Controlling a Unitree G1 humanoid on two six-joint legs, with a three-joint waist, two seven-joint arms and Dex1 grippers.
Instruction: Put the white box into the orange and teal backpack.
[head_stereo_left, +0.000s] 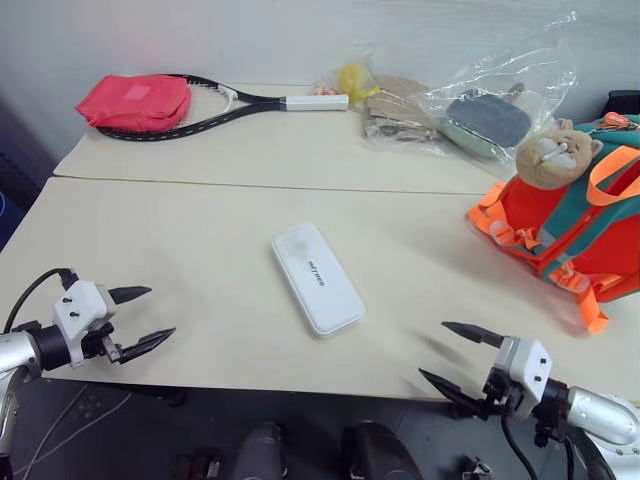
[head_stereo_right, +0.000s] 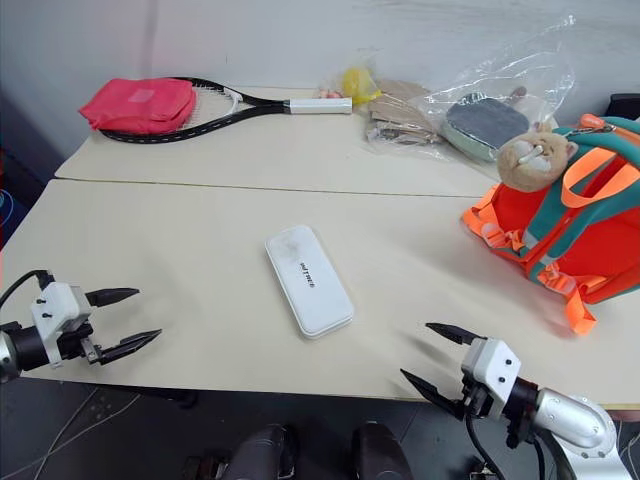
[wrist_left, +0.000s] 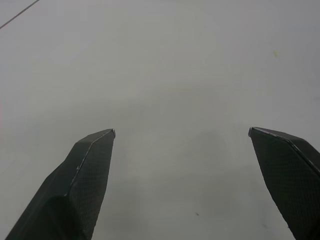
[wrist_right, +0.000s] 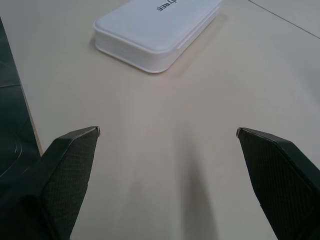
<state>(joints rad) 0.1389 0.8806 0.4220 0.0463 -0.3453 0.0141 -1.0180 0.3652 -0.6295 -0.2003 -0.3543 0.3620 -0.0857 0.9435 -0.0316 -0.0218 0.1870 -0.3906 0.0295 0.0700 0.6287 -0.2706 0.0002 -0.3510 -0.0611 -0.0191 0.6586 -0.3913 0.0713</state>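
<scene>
Pincers first: the left gripper (head_stereo_left: 140, 318) and the right gripper (head_stereo_left: 458, 354) both stand spread wide with nothing between the fingers, hovering at the near edge of the table (head_stereo_left: 200, 250) — the left at about 8 o'clock of the head view, the right at about 5 o'clock. Between them and farther in lies the white box (head_stereo_left: 317, 277), flat on the tabletop near the centre, its long axis slanting from 11 toward 5 o'clock. The orange and teal backpack (head_stereo_left: 570, 225) stands at 3 o'clock, well apart from the box, with a plush hamster charm (head_stereo_left: 553, 153) against its upper part.

Main risk, as I judge it: the box is flat, glossy and low, so fingertips closing on its rounded edges could slide off or push it along the table instead of lifting it. A grip across the long axis may be too wide. Whether the backpack's top is unzipped cannot be told — a shut or sagging mouth would block the drop.
</scene>
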